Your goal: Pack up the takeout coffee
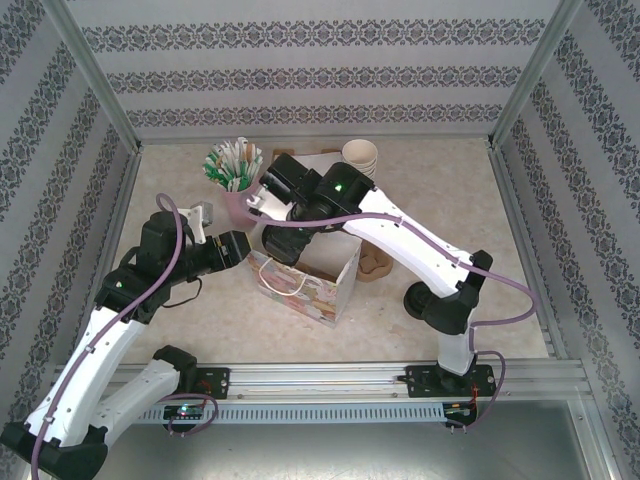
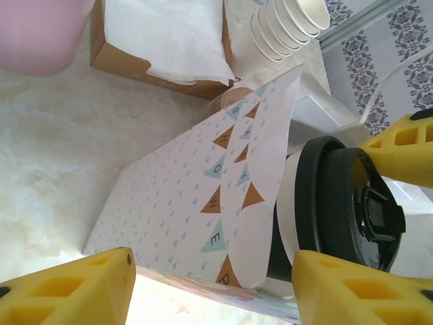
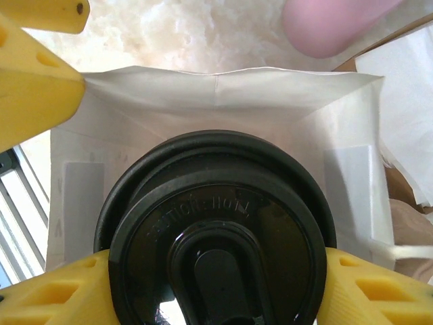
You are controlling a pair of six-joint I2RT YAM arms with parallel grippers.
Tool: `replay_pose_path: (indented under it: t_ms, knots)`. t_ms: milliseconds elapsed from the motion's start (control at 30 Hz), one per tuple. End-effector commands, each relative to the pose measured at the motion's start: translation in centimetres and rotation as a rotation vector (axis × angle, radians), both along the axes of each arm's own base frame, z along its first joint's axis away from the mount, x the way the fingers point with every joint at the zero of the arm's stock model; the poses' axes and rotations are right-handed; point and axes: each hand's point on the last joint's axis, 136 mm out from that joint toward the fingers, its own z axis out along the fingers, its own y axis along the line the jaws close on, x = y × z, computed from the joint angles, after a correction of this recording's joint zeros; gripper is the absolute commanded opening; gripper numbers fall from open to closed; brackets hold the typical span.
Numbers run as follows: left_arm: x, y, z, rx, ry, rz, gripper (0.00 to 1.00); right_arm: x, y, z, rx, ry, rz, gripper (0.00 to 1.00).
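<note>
The takeout coffee (image 3: 216,237), a cup with a round black lid, hangs over the open mouth of a white paper bag (image 3: 223,95). My right gripper (image 3: 216,291) is shut on it, one yellow finger pressed against each side of the lid. In the left wrist view the coffee (image 2: 338,203) sits just past the bag's patterned side (image 2: 183,203). My left gripper (image 2: 211,284) is open, its fingers wide apart on either side of the bag's upper edge. From above, the bag (image 1: 305,288) stands mid-table with the left gripper (image 1: 238,250) at its left end and the right gripper (image 1: 265,210) above it.
A pink cup (image 1: 232,190) of stirrers stands behind the bag. A stack of cream paper cups (image 1: 360,155) and a cardboard box of napkins (image 2: 162,40) lie at the back. A brown cup carrier (image 1: 375,262) sits right of the bag. Patterned walls enclose the table.
</note>
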Motion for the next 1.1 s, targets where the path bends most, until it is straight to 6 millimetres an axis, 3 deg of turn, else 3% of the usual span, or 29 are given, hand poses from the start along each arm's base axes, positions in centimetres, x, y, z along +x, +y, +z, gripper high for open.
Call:
replay_pose_path:
  t_ms: [0, 533, 1067]
  knots:
    - [-0.4, 0.2, -0.1, 0.04, -0.01, -0.015, 0.63, 0.2, -0.1, 0.0, -0.014, 0.003, 0.033, 0.62]
    - [-0.5, 0.1, -1.1, 0.056, 0.011, -0.031, 0.59, 0.6, 0.1, -2.9, -0.095, 0.061, 0.04, 0.6]
    - [0.3, 0.6, -1.8, 0.062, 0.03, 0.022, 0.57, 0.9, 0.2, -3.6, -0.064, 0.043, 0.015, 0.56]
